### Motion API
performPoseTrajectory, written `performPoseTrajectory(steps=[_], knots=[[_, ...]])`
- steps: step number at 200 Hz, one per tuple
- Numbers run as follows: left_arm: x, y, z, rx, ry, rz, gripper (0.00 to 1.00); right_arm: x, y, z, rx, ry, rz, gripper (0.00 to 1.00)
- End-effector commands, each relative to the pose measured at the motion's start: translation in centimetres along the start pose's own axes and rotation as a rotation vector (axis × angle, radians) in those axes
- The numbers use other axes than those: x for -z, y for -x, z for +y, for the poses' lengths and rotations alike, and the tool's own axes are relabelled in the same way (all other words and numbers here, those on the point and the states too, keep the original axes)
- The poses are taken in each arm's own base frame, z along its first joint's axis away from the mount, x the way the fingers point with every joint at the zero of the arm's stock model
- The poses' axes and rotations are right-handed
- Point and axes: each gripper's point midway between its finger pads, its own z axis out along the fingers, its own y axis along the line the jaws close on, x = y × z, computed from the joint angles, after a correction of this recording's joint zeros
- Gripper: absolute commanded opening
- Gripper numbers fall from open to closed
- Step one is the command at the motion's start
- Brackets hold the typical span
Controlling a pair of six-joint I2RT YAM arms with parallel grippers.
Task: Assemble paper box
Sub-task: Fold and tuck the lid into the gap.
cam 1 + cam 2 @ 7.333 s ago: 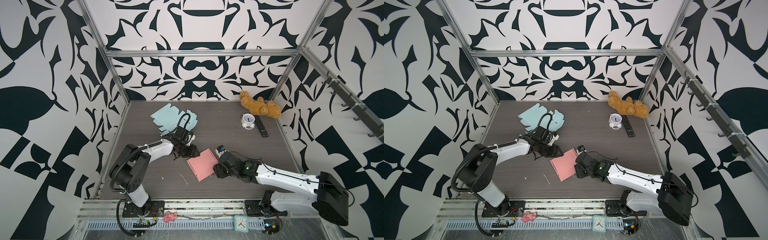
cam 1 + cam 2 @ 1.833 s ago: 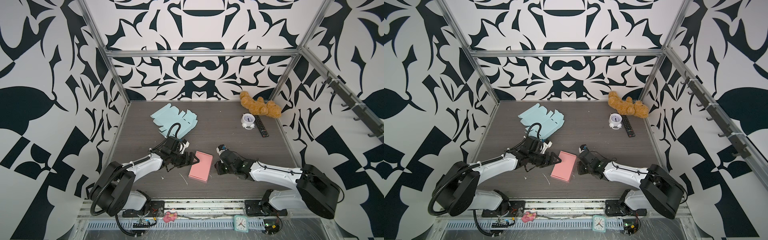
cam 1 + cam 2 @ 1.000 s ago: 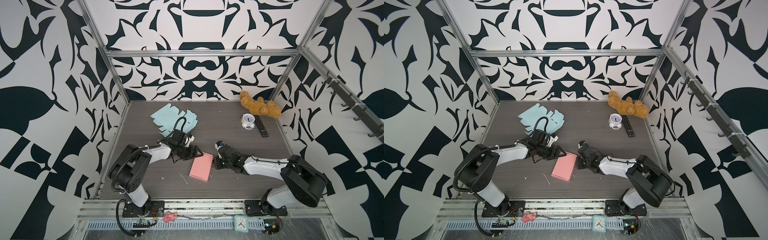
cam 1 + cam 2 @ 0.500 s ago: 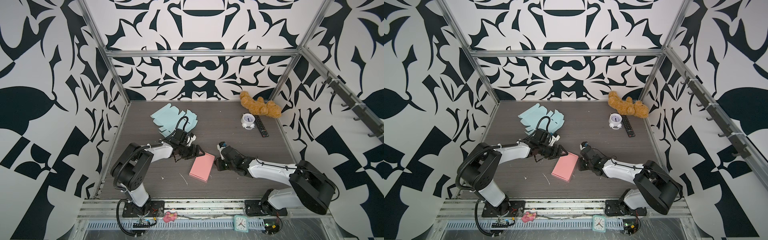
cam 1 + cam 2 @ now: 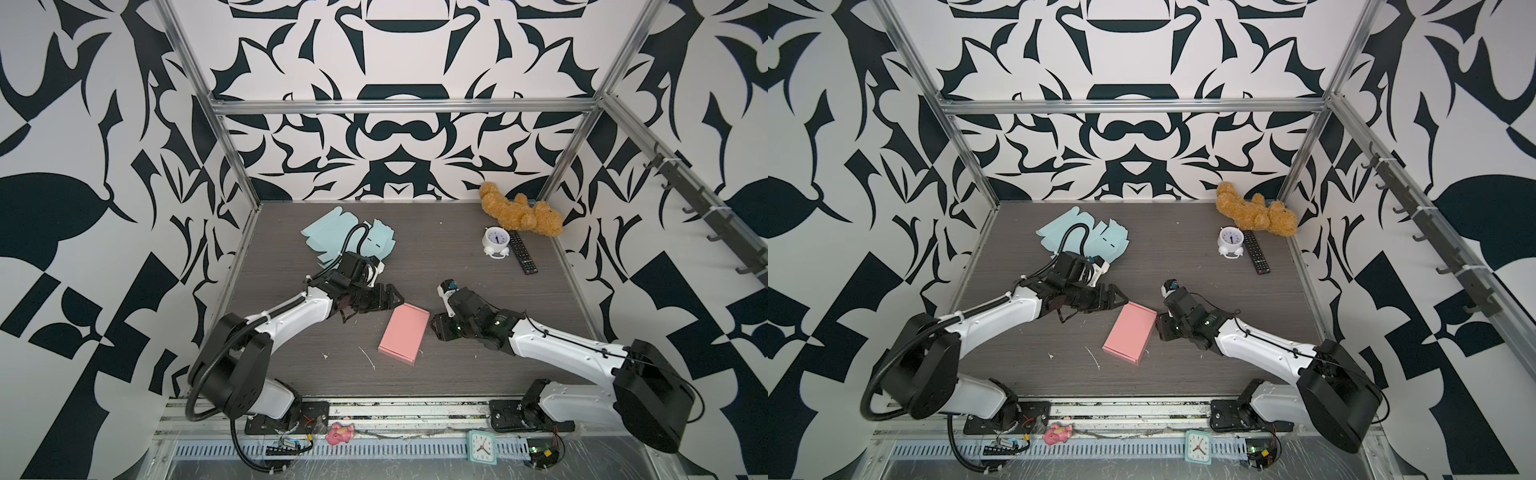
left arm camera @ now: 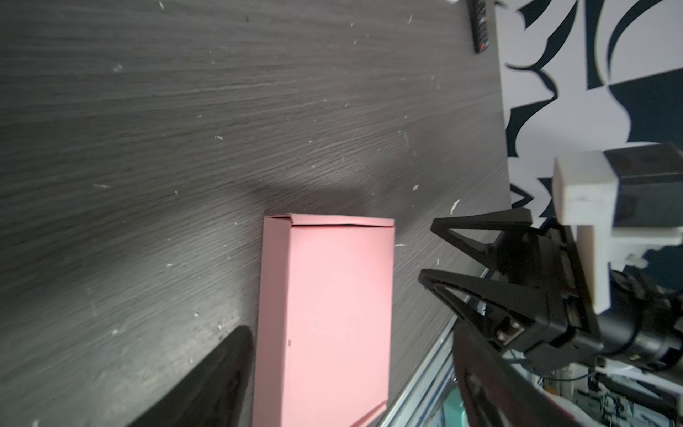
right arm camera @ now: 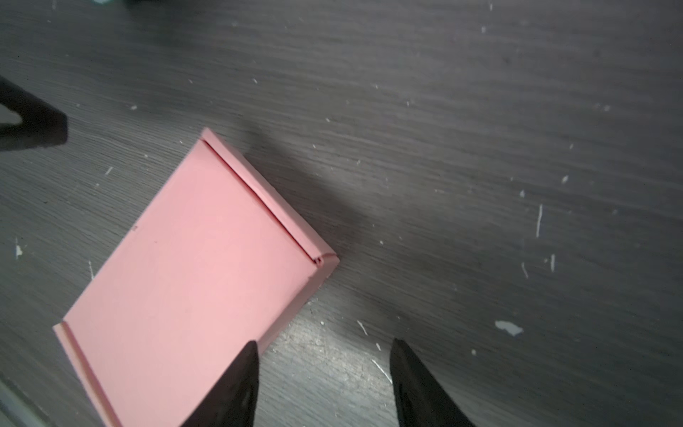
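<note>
A: Front rail first: 1 small pink toy [image 5: 340,433], 1 square mint clock [image 5: 481,446].

B: Task item?

A: 1 pink paper box [image 5: 403,334], closed, lying flat mid-bench [image 5: 457,257], between the 2 arms.

B: End effectors?

A: The right end effector [image 5: 437,329] has its fingers apart with only bare bench between them, just beside the box's right edge. The left end effector [image 5: 395,298] is spread wide at the box's far corner. Contact: cannot tell.

B: Further back?

A: The pale blue box blanks [image 5: 332,232] lie flat behind the left arm. Far right: white alarm clock [image 5: 496,240], black remote [image 5: 523,252] just beside it, teddy bear [image 5: 519,214] at the wall.
</note>
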Motion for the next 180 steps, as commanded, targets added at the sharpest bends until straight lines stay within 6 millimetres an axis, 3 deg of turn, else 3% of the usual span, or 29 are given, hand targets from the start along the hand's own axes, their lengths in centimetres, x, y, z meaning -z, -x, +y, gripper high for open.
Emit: performPoseTrajectory(steps=[1,32,79,120,180], knots=[[1.8,-3.6,0.7,0.017,0.078,0.026,0.92,1.2,2.0,0.7,0.088,-0.006,-0.011,0.63],[3.4,-7.0,-0.1,0.037,0.062,0.019,1.00,0.5,3.4,1.4,0.114,0.012,0.007,0.68],[4.0,-12.0,-0.3,0.036,0.078,0.088,0.99,-0.8,5.5,2.4,0.121,0.076,0.022,0.82],[4.1,-13.8,-0.6,0.033,0.066,0.121,0.99,-2.4,6.7,2.4,0.118,0.112,0.061,0.94],[2.7,-15.4,-0.1,0.048,0.063,0.171,0.99,-3.9,7.0,3.0,0.115,0.159,0.113,0.99]])
